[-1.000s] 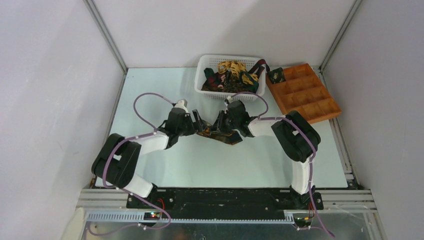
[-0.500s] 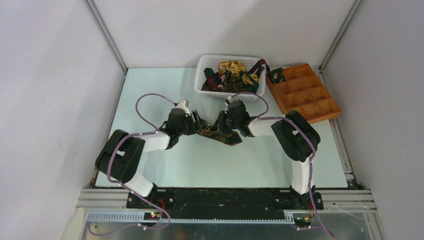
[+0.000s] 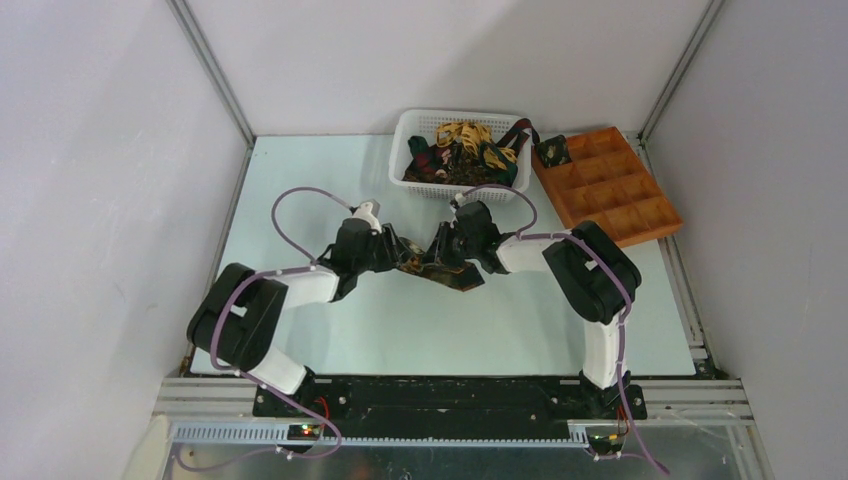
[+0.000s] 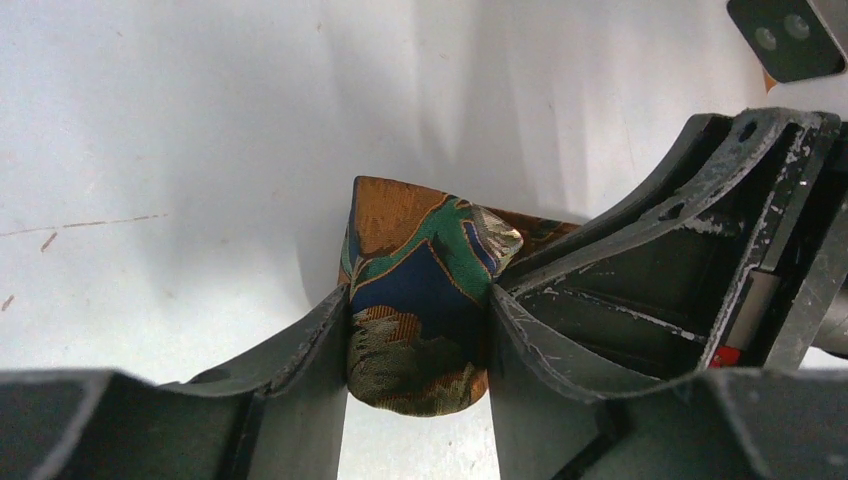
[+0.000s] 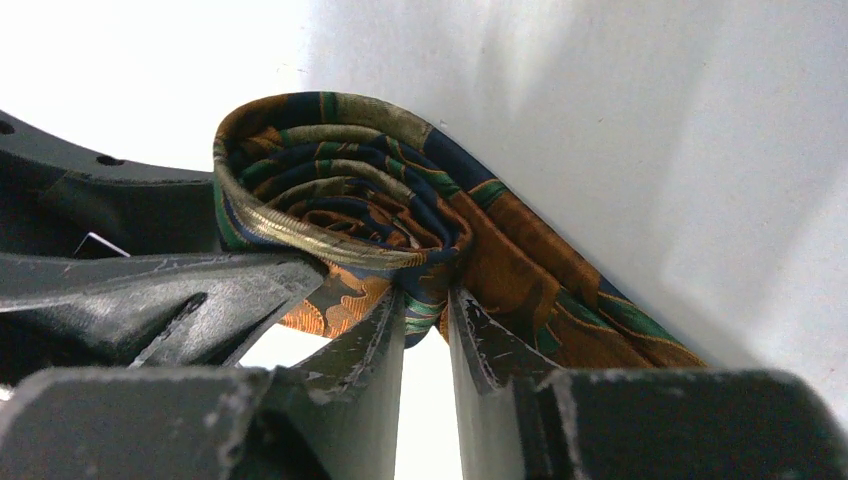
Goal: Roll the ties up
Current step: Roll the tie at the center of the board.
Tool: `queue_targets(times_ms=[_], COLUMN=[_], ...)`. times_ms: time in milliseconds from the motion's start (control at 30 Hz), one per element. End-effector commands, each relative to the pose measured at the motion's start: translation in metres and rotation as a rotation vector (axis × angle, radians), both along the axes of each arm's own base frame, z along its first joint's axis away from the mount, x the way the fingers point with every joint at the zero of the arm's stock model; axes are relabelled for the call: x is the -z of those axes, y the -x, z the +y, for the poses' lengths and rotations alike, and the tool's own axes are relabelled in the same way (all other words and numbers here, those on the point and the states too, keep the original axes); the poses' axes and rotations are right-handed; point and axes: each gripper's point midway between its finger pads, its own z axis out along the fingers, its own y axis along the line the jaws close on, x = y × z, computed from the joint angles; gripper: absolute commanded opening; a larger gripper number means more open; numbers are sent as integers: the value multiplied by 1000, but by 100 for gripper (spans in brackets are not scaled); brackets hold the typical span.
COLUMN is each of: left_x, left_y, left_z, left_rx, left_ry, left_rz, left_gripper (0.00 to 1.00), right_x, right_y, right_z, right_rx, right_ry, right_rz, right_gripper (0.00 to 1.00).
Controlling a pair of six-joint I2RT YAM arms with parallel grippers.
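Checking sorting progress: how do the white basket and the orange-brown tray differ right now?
The white basket holds a loose heap of ties; the orange-brown tray holds just one rolled tie, in its far-left compartment. The basket is one open bin; the tray is split into compartments. Both sit side by side at the far edge of the table.

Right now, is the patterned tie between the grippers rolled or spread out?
Mostly rolled: the right wrist view shows the patterned tie wound in coil layers, with a tail trailing out unrolled.
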Motion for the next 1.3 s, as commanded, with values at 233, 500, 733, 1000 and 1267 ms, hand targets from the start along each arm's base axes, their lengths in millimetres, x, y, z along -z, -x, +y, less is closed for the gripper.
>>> queue_targets(times_ms=[233,500,733,1000,1267], left_x=[-32,-30,-31,-29,-31], left_y=[0,-4,-5,-4,-8], left_z=[1,12,14,17,19], left_rx=[-18,-60,-89,-103,-148], left_ry=[-295,-564,-778,-968,-1117], left_rz=[-94,-89,-114,-129,-147], left_gripper=[49,49,49,49,50], right_x=[-65,-89,-100,-104,-106], right_y=[-13,-4,-3,-1,-1], right_z=[-41,-86,-116,-125,-128], right_rx=[86,187,247,263,268], right_ry=[57,69,96,98,99], right_rz=[-169,-232,-264,-269,-270], right_gripper=[37,39,40,40,40])
